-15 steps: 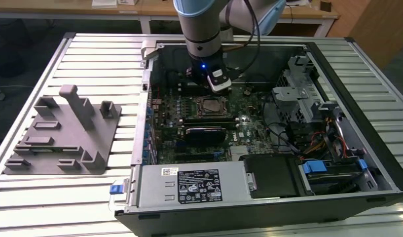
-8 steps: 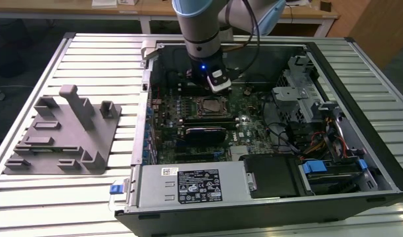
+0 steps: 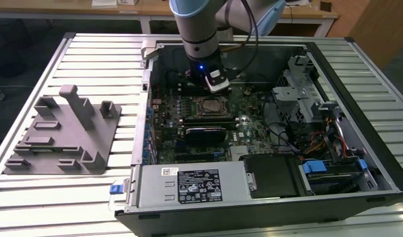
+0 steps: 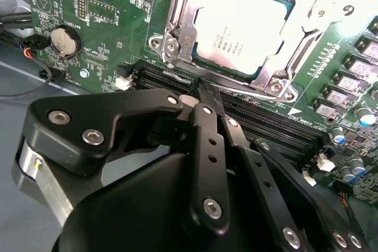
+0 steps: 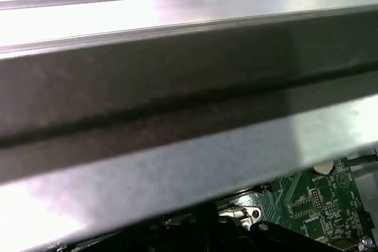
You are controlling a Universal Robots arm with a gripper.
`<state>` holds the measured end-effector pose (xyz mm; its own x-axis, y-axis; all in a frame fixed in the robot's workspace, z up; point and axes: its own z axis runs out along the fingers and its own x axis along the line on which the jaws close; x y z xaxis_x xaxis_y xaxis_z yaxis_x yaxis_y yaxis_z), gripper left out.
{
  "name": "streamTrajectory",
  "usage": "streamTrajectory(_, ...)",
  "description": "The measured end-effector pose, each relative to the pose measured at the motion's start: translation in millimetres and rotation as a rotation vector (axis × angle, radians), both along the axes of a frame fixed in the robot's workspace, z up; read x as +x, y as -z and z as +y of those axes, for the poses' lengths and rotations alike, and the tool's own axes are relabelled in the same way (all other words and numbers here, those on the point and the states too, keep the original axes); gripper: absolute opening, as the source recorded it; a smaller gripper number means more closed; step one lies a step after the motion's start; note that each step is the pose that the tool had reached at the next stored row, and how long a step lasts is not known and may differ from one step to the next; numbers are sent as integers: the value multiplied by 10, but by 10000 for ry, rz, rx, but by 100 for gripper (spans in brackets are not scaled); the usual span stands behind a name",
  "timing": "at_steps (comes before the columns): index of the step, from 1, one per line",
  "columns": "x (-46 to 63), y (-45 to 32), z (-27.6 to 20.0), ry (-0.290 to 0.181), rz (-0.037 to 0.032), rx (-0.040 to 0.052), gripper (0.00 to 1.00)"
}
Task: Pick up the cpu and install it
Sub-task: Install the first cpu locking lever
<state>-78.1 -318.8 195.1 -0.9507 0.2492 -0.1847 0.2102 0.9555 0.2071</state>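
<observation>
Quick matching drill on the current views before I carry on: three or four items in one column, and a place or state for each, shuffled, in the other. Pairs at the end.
Items:
1. cpu
2. gripper
3. coin cell battery
4. grey fixture

Places or states:
A. on the slatted table, at the exterior view's left of the computer case
B. round and silver, on the green board
C. seated in the socket frame
D. fingers together, tips at the socket's near edge

Pairs: 1-C, 2-D, 3-B, 4-A
</observation>
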Motion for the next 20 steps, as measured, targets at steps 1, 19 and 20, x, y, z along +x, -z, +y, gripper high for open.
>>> streamTrajectory(1,-2,2,6,5,-4,-7,11)
streamTrajectory(19,-4,39,26,262,-117,-497,11)
streamTrajectory(20,-4,39,26,263,-117,-498,11)
